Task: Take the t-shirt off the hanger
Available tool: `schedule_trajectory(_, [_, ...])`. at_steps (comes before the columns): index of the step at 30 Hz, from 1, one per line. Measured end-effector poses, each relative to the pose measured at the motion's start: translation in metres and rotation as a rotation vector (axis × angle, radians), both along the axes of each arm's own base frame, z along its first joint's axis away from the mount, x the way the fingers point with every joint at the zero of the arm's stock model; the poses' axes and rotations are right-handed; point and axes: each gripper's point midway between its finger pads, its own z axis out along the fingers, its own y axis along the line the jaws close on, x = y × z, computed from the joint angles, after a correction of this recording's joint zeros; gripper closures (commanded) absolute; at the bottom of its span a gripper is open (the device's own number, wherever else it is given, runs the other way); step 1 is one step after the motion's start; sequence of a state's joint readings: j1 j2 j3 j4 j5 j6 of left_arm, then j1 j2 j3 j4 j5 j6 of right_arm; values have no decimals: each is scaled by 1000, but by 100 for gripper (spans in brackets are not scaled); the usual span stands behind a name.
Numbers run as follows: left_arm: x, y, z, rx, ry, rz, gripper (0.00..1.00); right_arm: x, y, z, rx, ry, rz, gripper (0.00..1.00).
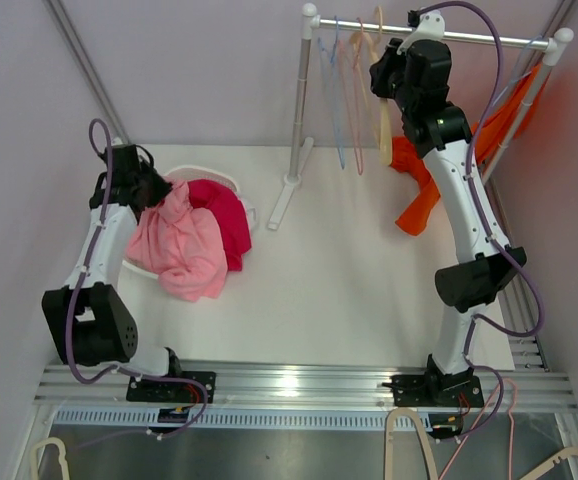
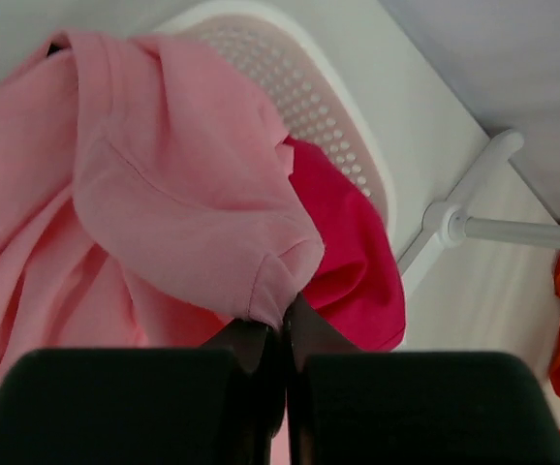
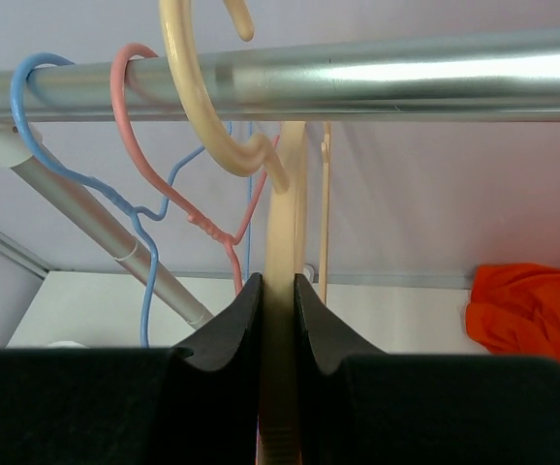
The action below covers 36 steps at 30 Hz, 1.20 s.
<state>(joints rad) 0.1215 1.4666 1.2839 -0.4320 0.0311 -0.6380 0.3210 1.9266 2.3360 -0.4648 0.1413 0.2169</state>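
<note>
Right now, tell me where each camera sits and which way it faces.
Top: above and behind, looking down at the table; both arms show.
Left wrist: on the left hand, facing the pink shirt it pinches and the basket.
Right wrist: on the right hand, facing the rail, clamped on the cream hanger.
Shared: the orange shirt shows in all three.

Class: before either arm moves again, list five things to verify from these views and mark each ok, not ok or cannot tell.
1. Left gripper shut on pink shirt: ok.
2. Pink shirt draped over basket, on no hanger: ok.
3. Right gripper clamped on cream hanger: ok.
4. Cream hanger's hook over rail: ok.
5. Orange shirt free of its hanger: cannot tell.
</note>
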Motion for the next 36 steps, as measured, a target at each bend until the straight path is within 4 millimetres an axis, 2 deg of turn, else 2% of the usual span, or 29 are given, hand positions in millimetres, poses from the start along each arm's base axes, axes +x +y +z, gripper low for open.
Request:
schedule_trajectory(1, [-5,-2,-8,-13,24,5,99,0,0,1,4,-2,1,100])
schedule_trajectory(3, [-12,-5,-11,-27,31,13,99,-1,0,3,12,-3,1,90])
schedule_trajectory(4, [-15,-6,-8,-31,18,15,94,-1,0,3,14,-3,1,84])
schedule_trajectory(5, [-18,-7,-5,-35,8,19,75,-1,1,3,16,-2,0,74])
schedule_trajectory(7, [-25,-9,5,-34,-20,20,51,-1,1,3,20,-3,-1,70])
schedule_trajectory(8, [-27,-9,12,-32,-41,22,16,-1,0,3,20,-3,-2,68])
schedule_trajectory(9, [-29,-10,19,-22,-59,16,2,-1,-1,4,19,-4,-4,62])
schedule_trajectory(10, [-31,-10,26,-18,-77,20,1,0,-2,3,20,-3,-10,62])
schedule_trajectory(11, [-33,-10,32,-11,-94,24,0,-1,-4,3,16,-1,-15,54])
schedule_trajectory(14, [-42,-7,55,23,-132,56,0,-7,-14,1,1,27,-42,53])
schedule_trajectory(17, [-53,-6,84,64,-194,78,0,-20,-37,3,-15,58,-106,52])
schedule_trajectory(18, [-59,-6,96,78,-221,84,0,-27,-47,6,-21,66,-138,48])
schedule_trajectory(20, [-69,-6,118,96,-272,95,1,-45,-69,17,-27,61,-221,28])
schedule_trajectory(24, [-88,-5,150,148,-350,113,0,-94,-117,39,-54,40,-392,28])
schedule_trajectory(27, [-97,-17,161,203,-366,90,1,-123,-147,57,-58,16,-505,28])
schedule_trajectory(29, [-99,-26,166,241,-363,64,0,-132,-161,59,-62,19,-555,29])
schedule_trajectory(30, [-99,-31,168,257,-361,52,0,-136,-176,57,-66,33,-596,29])
schedule_trajectory(33, [-93,-47,170,303,-344,-4,0,-136,-202,42,-82,89,-661,30])
schedule_trajectory(36, [-86,-74,165,323,-332,-123,1,-129,-220,23,-100,148,-703,30])
